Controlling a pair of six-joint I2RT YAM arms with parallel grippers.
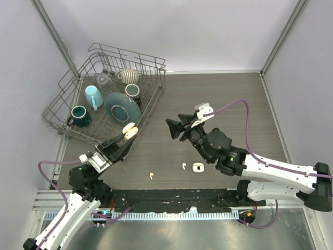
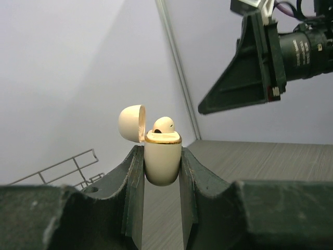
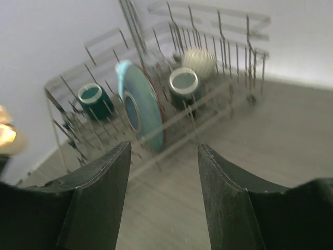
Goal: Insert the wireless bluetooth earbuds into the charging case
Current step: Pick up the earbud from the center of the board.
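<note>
My left gripper [image 2: 162, 152] is shut on a cream charging case [image 2: 162, 159] and holds it upright above the table. Its lid [image 2: 131, 122] is open, and one white earbud [image 2: 164, 125] sits in it. In the top view the case [image 1: 130, 131] is in front of the dish rack. Two more white earbuds [image 1: 151, 175] [image 1: 183, 166] lie loose on the table near the front edge. My right gripper [image 1: 173, 126] is open and empty in the air to the right of the case. It also shows in the left wrist view [image 2: 244, 78], and its own view shows spread fingers [image 3: 104, 177].
A small white boxy thing [image 1: 197, 167] lies beside the right-hand earbud. A wire dish rack [image 1: 70, 88] at the back left holds a blue plate [image 1: 123, 108], mugs, a blue cup and a striped bowl. Grey walls close off the back and sides.
</note>
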